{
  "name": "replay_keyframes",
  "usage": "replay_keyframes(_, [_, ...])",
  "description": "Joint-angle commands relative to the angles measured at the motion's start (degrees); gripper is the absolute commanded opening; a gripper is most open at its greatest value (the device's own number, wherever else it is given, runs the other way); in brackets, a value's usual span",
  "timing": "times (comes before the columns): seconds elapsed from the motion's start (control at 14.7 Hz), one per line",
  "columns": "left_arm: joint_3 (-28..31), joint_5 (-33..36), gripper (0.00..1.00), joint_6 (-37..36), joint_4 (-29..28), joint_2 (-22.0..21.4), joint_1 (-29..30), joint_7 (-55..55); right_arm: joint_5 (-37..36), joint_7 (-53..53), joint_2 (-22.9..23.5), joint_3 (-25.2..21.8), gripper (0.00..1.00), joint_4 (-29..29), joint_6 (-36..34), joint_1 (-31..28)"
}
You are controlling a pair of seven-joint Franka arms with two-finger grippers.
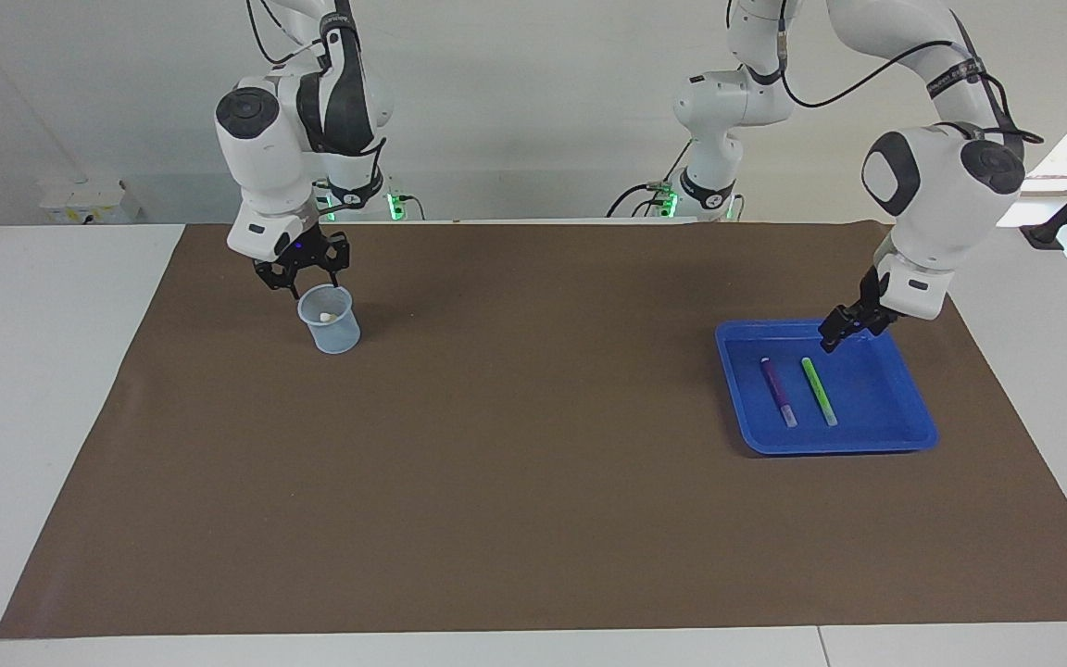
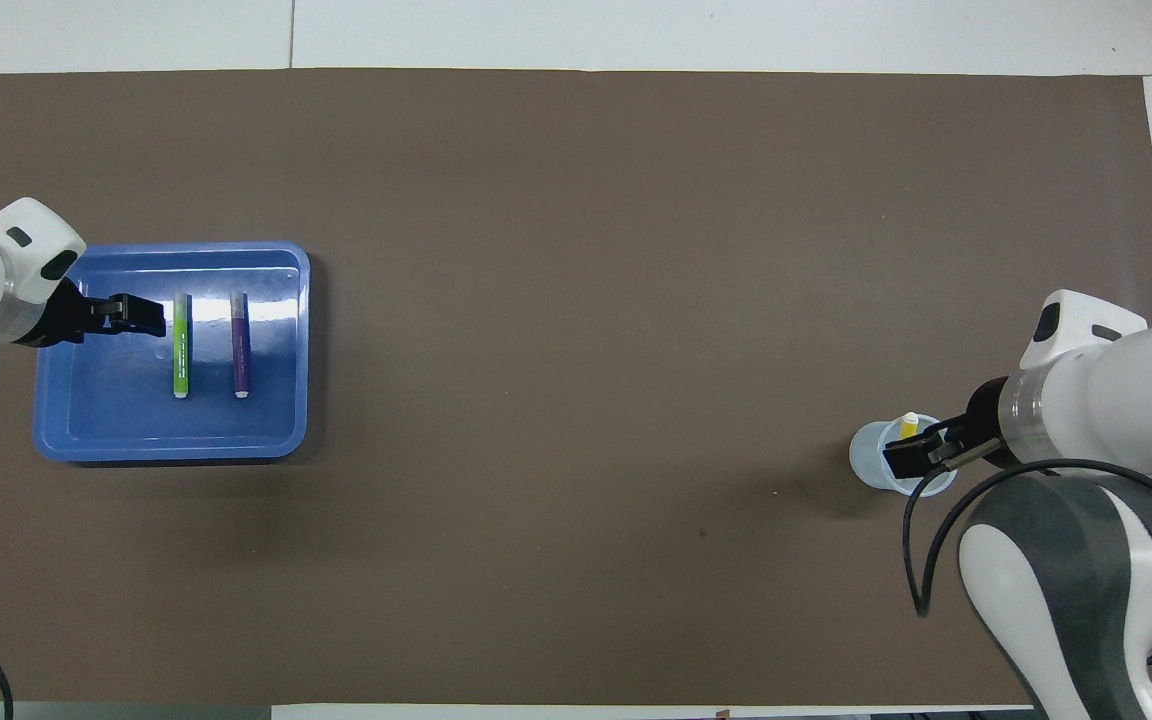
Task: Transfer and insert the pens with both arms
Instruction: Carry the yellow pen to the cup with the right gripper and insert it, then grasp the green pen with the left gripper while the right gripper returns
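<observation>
A pale blue cup (image 1: 334,335) stands at the right arm's end of the table with the yellow pen (image 1: 326,318) inside it, only its whitish end showing. My right gripper (image 1: 302,285) hovers just over the cup's rim, open and holding nothing. Seen from overhead, the yellow pen (image 2: 908,425) leans in the cup (image 2: 868,455) under the right gripper (image 2: 911,458). At the left arm's end, the purple pen (image 1: 777,392) and the green pen (image 1: 818,391) lie side by side in a blue tray (image 1: 913,435). My left gripper (image 1: 841,329) hangs open over the tray's outer side, close to the green pen (image 2: 180,345).
A brown mat (image 1: 533,482) covers most of the white table. My two white arms (image 1: 714,139) with green-lit bases stand at the robots' edge. The purple pen (image 2: 240,345) lies toward the table's middle from the green one.
</observation>
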Motion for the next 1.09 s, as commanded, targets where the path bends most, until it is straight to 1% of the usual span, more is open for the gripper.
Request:
replay_keyframes(0.0, [-0.6, 1.0, 1.00, 1.9, -0.6, 2.1, -0.2, 3.0, 9.9, 2.3, 0.6, 0.3, 1.00, 2.4, -3.0, -1.3])
replay_keyframes(0.07, [-0.6, 1.0, 1.00, 2.0, -0.6, 2.8, -0.3, 3.1, 13.6, 3.4, 0.9, 0.3, 1.00, 3.0, -3.1, -1.1])
replay_keyframes(0.2, [-0.8, 1.0, 1.00, 2.3, -0.5, 4.6, -0.4, 3.4, 17.2, 8.5, 0.9, 0.8, 1.00, 3.2, -2.0, -0.3])
replay_keyframes(0.27, [-0.8, 1.0, 0.98, 2.6, -0.5, 5.1, -0.5, 4.2, 19.7, 11.3, 1.7, 0.9, 1.00, 4.7, -1.2, 0.5])
replay_keyframes(0.34, [-0.8, 1.0, 0.95, 3.2, -0.5, 5.5, -0.4, 5.3, 22.4, 14.2, 2.7, 0.9, 1.00, 6.1, 0.0, 2.6])
replay_keyframes(0.41, [-0.9, 0.9, 0.92, 3.7, -0.5, 6.1, -0.2, 5.8, 23.9, 17.2, 3.3, 0.9, 1.00, 7.1, 1.1, 3.5])
replay_keyframes(0.55, [-0.9, 0.7, 0.87, 5.3, -0.5, 7.6, -0.5, 5.9, 29.9, 23.9, 4.1, 0.9, 1.00, 8.5, 2.4, 5.2])
replay_keyframes(0.75, [-0.9, 0.5, 0.73, 5.9, -0.5, 7.9, -0.4, 5.9, 37.8, 31.6, 4.0, 0.9, 1.00, 8.1, 6.2, 8.3])
replay_keyframes(0.82, [-0.9, 0.5, 0.68, 5.9, -0.5, 7.9, -0.5, 5.9, 38.6, 34.9, 4.0, 0.9, 1.00, 8.0, 7.9, 9.8])
replay_keyframes(0.89, [-0.9, 0.5, 0.61, 5.8, -0.5, 7.9, -0.4, 5.9, 38.8, 38.4, 4.0, 0.9, 1.00, 7.7, 10.4, 11.6])
replay_keyframes(0.96, [-0.9, 0.5, 0.51, 5.9, -0.6, 7.9, -0.4, 5.9, 40.0, 41.4, 4.0, 0.9, 1.00, 7.2, 13.0, 13.5])
replay_keyframes(1.02, [-0.9, 0.5, 0.34, 5.8, -0.6, 7.9, -0.4, 5.9, 41.2, 45.4, 3.8, 0.9, 1.00, 6.0, 16.8, 15.6])
